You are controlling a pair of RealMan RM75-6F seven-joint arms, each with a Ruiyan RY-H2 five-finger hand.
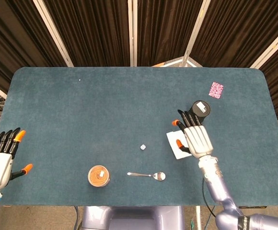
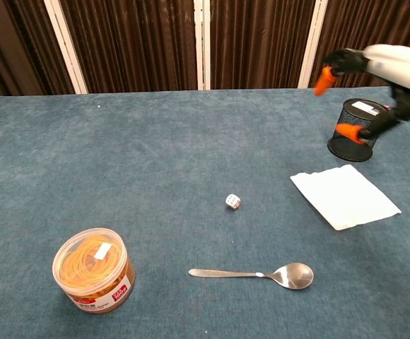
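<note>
The right hand [image 1: 195, 138] is hovering empty, fingers spread, above the white napkin [image 2: 345, 197]; the die [image 2: 232, 201] is lying on the table [image 1: 81, 120]. Retrieving it would call for reaching left.

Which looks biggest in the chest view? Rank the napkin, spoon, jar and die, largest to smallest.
1. Jar, the largest patch.
2. Napkin.
3. Spoon: the spoon is longer than the napkin, but much thinner.
4. Die, plainly the smallest.

The white paper [image 1: 176, 145] lies partly hidden under the right robot hand [image 1: 196, 139] — die [image 1: 142, 147] pips unreadable.
</note>
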